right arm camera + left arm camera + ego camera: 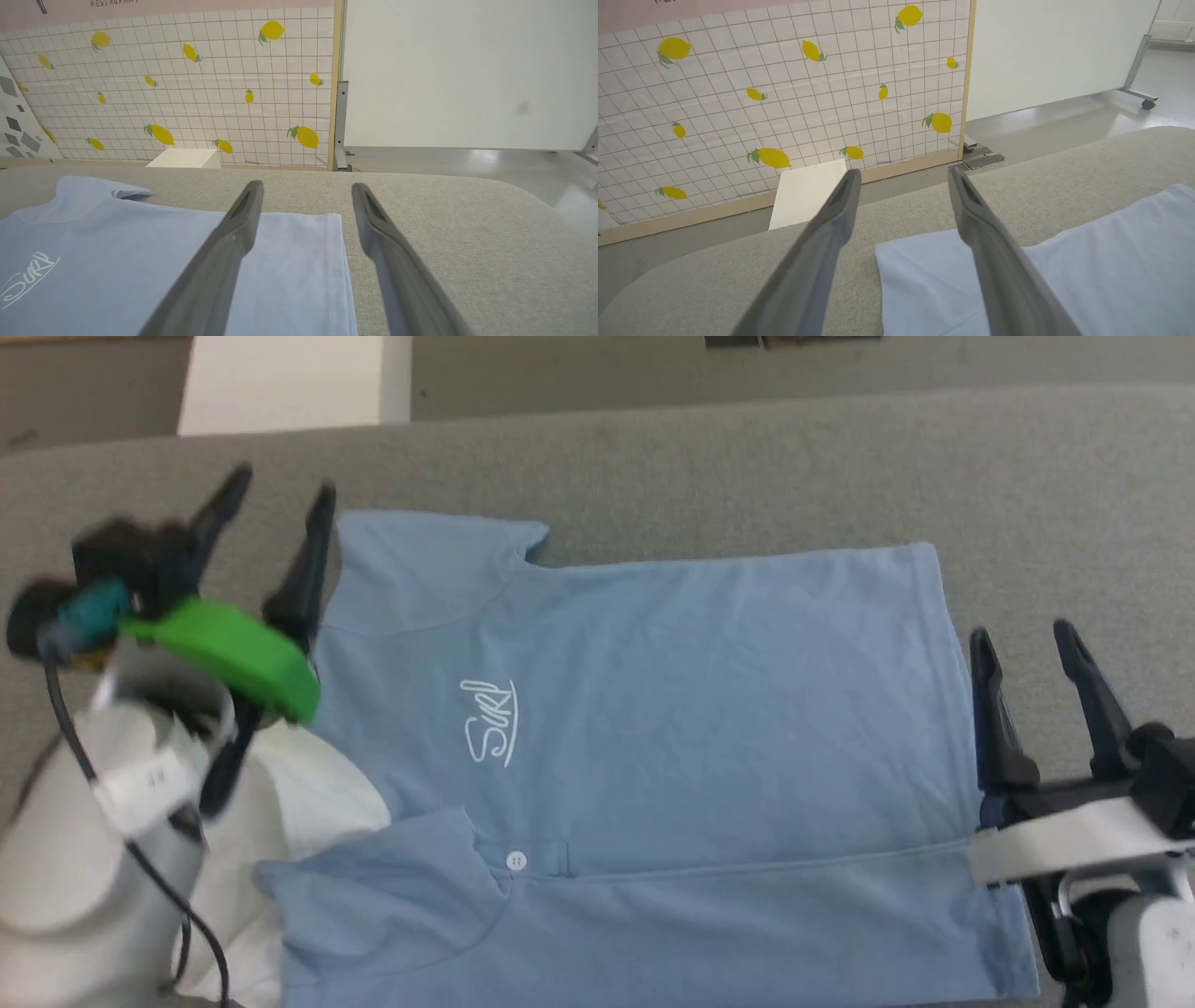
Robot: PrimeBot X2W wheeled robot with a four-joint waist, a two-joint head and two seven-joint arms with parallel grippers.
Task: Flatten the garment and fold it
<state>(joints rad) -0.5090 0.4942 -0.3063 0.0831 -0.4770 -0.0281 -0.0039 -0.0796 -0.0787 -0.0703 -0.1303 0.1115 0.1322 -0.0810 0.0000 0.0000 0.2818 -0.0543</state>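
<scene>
Grey table (747, 457) with one blue shirt (672, 709) laid flat. Two grippers point forward, flanking it: left gripper (284, 485) and right gripper (1021, 635), both spread wide, empty.

The left gripper (904, 173) held its two long dark grey fingers (822, 247) spread wide apart over a pale grey woven fabric surface (1064, 177). A light blue soft knit garment (1087, 261) lay flat on that surface at the lower right, its near corner passing under the right-hand finger. Beyond the surface's edge stood a wood-framed white grid panel printed with yellow lemons (784, 93), a small white box (808, 191) at its foot, and a plain white partition on a castor foot (1055, 46).
</scene>
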